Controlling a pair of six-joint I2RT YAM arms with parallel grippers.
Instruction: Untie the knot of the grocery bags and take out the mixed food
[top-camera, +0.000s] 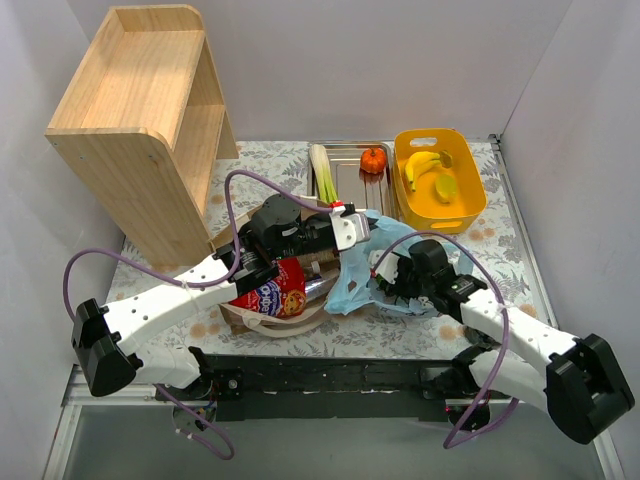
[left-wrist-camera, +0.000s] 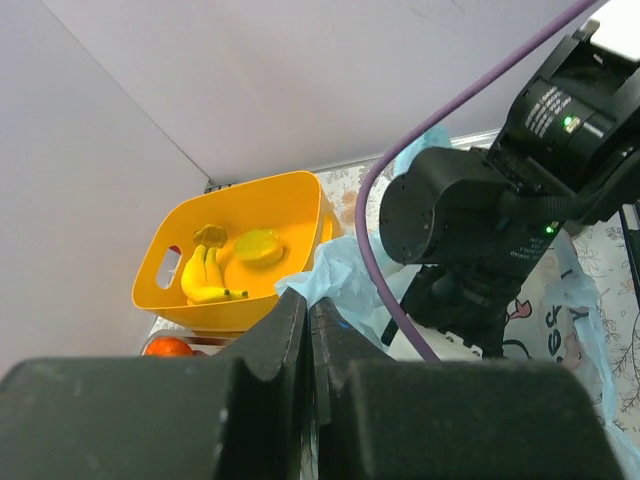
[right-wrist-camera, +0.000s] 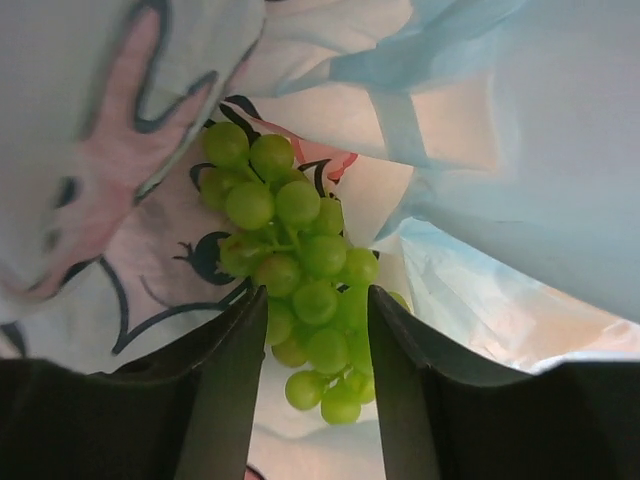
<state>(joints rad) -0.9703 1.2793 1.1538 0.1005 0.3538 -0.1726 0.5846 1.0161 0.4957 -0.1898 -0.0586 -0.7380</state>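
1. Your right fingers (right-wrist-camera: 250, 330) are standing parted, two smooth dark blades flanking one bunch of round green grapes (right-wrist-camera: 300, 260) inside the crinkly light-blue plastic bag (right-wrist-camera: 500, 150).
2. Your left fingers (left-wrist-camera: 308, 320) are clenching together. Thin blue film is sitting at their tips, but you cannot tell whether it is pinched.
3. The bag is lying on the flowered surface (top-camera: 500, 235) between both arms, beside one glossy red crisp packet (top-camera: 272, 290).
4. Farther back, one leek (top-camera: 322, 172) and one small pumpkin (top-camera: 373, 159) are resting in the steel tray (top-camera: 350, 146), and one bunch of bananas (top-camera: 420, 165) is lying in the yellow tub (top-camera: 470, 205).
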